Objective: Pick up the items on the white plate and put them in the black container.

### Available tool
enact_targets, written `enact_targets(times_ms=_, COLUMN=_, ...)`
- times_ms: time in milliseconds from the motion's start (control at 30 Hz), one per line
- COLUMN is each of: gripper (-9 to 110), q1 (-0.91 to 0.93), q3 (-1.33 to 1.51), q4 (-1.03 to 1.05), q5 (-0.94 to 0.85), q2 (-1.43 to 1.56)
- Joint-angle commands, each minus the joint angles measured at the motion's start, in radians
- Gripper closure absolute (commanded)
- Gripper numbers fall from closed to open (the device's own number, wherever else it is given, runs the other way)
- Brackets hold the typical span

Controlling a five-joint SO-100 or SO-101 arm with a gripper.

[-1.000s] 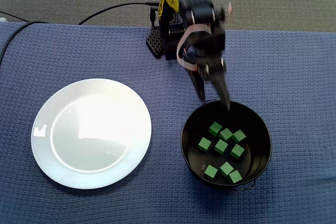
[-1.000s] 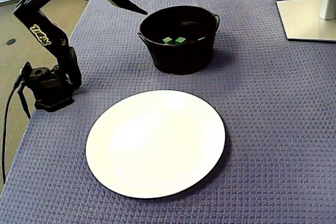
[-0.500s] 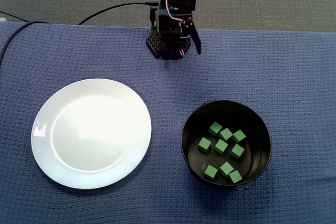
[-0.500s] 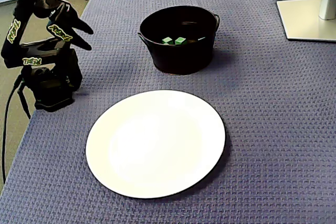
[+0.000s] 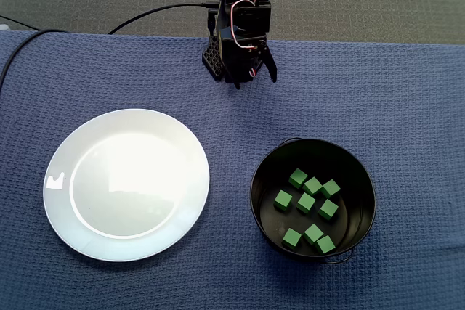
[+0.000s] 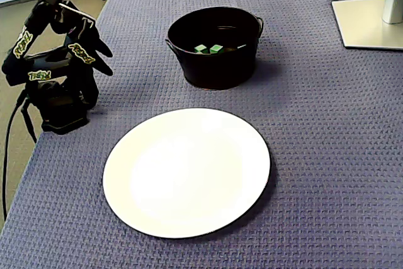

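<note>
On blue waffle cloth (image 5: pixel 407 107): white plate (image 5: pixel 127 185), black container (image 6: pixel 214 70).

plate (image 5: pixel 127 185) white | container (image 5: pixel 253 192) black | cubes (image 5: pixel 306 203) green | cloth (image 5: pixel 407 92) blue, waffle-weave | arm (image 6: pixel 38 74) black, yellow lettering

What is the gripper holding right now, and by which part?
Nothing is held. The gripper sits by the arm's base, jaws apart and empty; the green cubes lie in the black container, the white plate bare.
</note>
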Motion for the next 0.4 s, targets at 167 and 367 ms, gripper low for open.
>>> enact_targets(times_ms=167, gripper=74, q1=-0.011, q3=0.083, q4=0.032, q5=-0.002, q2=0.002)
enact_targets(times_ms=367, gripper=73, q1=-0.04, q3=0.043, q4=0.066, q5=0.008, q2=0.002)
